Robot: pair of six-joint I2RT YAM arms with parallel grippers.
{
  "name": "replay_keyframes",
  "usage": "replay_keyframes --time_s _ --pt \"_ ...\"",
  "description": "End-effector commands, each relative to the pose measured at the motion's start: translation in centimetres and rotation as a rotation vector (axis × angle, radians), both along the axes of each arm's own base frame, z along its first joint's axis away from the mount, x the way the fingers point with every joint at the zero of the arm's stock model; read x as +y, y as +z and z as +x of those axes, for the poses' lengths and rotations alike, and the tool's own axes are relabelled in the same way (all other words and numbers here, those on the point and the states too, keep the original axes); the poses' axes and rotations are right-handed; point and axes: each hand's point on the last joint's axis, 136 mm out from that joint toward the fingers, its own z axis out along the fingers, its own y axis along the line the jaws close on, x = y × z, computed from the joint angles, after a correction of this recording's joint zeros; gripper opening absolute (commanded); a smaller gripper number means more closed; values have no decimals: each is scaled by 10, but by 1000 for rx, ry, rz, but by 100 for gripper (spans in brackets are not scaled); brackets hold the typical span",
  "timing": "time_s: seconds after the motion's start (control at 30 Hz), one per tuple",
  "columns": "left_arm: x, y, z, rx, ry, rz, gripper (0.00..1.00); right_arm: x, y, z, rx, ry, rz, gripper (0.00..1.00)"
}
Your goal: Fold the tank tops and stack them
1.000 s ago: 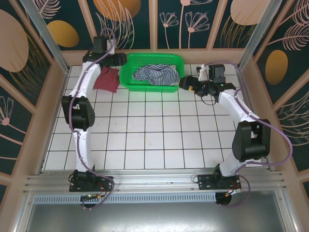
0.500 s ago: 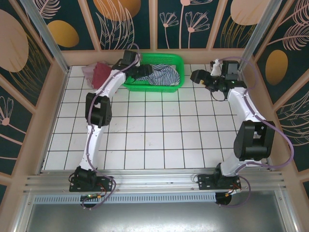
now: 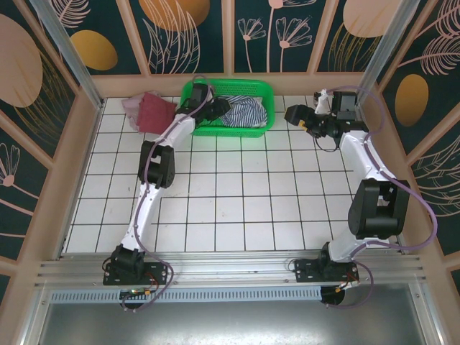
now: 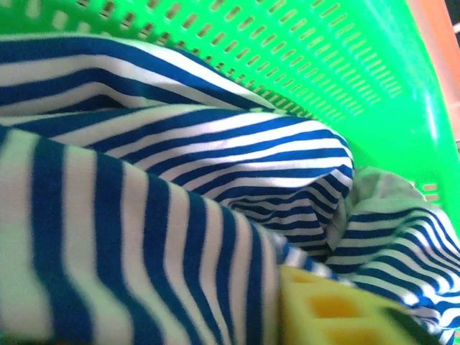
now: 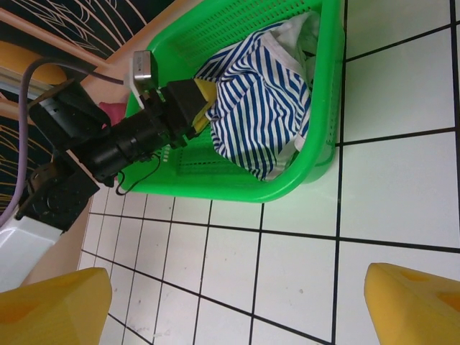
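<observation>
place: robot lab cell | evidence: tiled table (image 3: pixel 237 208), aluminium rail (image 3: pixel 230 269), patterned panels (image 3: pixel 287 36)

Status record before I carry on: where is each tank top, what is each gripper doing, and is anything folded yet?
striped tank top: crumpled inside the green basket, unfolded
maroon tank top: on the table, far left corner, left of the basket
pink tank top: touching the maroon one, on its far-left side
folded state of those two: too small to tell
left gripper: in the basket, fingers against the striped cloth; grip unclear
right gripper: open, empty, right of the basket
</observation>
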Motion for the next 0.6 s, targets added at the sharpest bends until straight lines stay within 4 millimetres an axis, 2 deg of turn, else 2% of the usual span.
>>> replay_keyframes --time_s 0.0,0.07,0.13,0.2,0.23,0.3,0.4,0.53,0.57 --pt "-14 49 5 -106 -38 -60 1 -1 12 -5 -30 10 19 91" --pt "-14 88 1 -170 -58 -63 0 0 14 -5 -36 14 27 91" --pt "-13 137 -7 -244 -76 -72 0 1 16 -6 -45 16 34 91" --pt "-11 185 -24 -309 -92 -69 0 3 18 -6 -53 24 49 91" --pt "-9 201 -32 -322 -95 -69 0 4 19 -6 -55 24 55 91" --pt "-7 229 -55 -335 -113 -68 0 4 21 -6 -66 28 65 91" --pt "-12 259 -93 -343 -162 -56 0 7 27 -7 -88 35 85 91" --pt "-19 293 -147 -319 -209 -71 0 14 40 -12 -135 74 129 91" --pt "-22 300 -162 -313 -217 -65 0 16 45 -15 -152 89 140 95"
